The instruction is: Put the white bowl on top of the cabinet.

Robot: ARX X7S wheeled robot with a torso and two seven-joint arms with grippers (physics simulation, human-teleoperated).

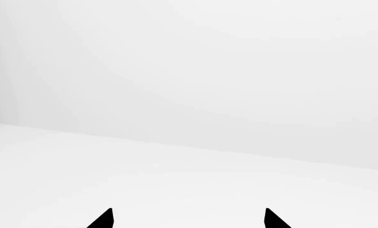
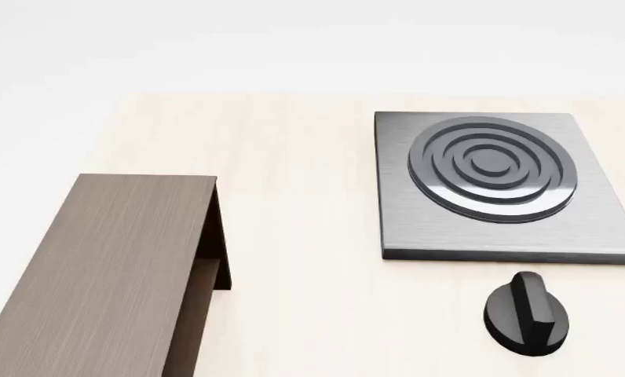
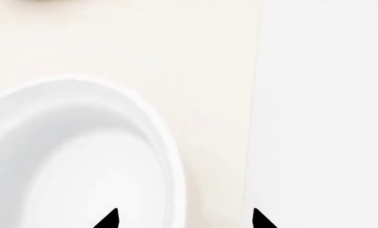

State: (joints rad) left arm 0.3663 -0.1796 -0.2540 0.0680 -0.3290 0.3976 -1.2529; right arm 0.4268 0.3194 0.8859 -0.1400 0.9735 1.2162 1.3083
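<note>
The white bowl (image 3: 81,156) shows only in my right wrist camera. It sits upright on the pale table (image 3: 195,57), close beneath my right gripper (image 3: 184,218), its thick glossy rim curving between the two black fingertips. One fingertip (image 3: 109,217) hangs over the bowl's hollow and the other (image 3: 260,217) outside its wall, so the jaws are spread apart and straddle the rim without touching it. I judge this placement is meant for a pinch on the wall, since the bowl is too wide to span whole.

The bowl lies out of my head camera's sight, probably below its lower edge, though I cannot be sure. There the cabinet (image 2: 103,275) fills the region from seven to nine o'clock, a long dark-brown box with a flat bare top. The grey stove plate (image 2: 501,188) sits at two o'clock, and a black knob (image 2: 524,314) at five o'clock.

My left gripper (image 1: 189,219) points at blank white ground and wall, its fingertips parted and holding nothing, parked out of the way. Neither arm appears in the head camera, so both must be held low.

The grasp is not yet made; lifting and carrying to the cabinet all remain.
</note>
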